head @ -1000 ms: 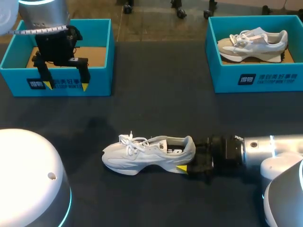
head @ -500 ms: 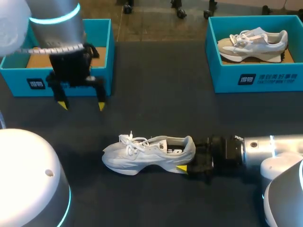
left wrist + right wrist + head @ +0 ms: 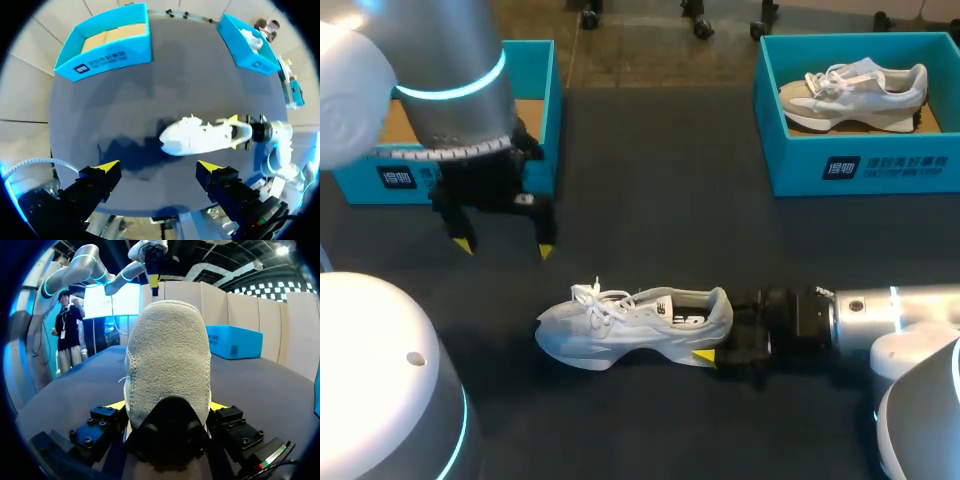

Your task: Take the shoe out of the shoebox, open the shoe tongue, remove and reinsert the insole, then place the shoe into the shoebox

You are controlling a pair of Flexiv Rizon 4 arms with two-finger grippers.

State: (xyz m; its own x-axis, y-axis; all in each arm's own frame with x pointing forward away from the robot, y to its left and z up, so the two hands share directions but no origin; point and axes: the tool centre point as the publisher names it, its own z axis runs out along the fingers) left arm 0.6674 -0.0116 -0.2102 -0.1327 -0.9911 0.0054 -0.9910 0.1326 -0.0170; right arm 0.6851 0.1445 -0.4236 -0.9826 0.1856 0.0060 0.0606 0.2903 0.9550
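Note:
The white shoe (image 3: 630, 325) stands on its sole in the middle of the dark table, toe to the left. My right gripper (image 3: 718, 328) is shut on its heel; in the right wrist view the grey heel (image 3: 167, 355) sits between both fingers (image 3: 118, 404). My left gripper (image 3: 506, 247) hangs open above the table, behind and left of the shoe, with nothing between its fingers. In the left wrist view the shoe (image 3: 200, 138) lies ahead of the left gripper (image 3: 159, 167). The empty teal shoebox (image 3: 550, 120) stands at the back left, partly hidden by my left arm.
A second teal shoebox (image 3: 860, 165) at the back right holds another pale shoe (image 3: 855, 92). Both boxes also show in the left wrist view, the empty one (image 3: 107, 55) and the other (image 3: 245, 50).
My left arm has come away from the empty shoebox, moving forward and right towards the shoe, with its gripper still open. The right arm and the shoe have not moved.

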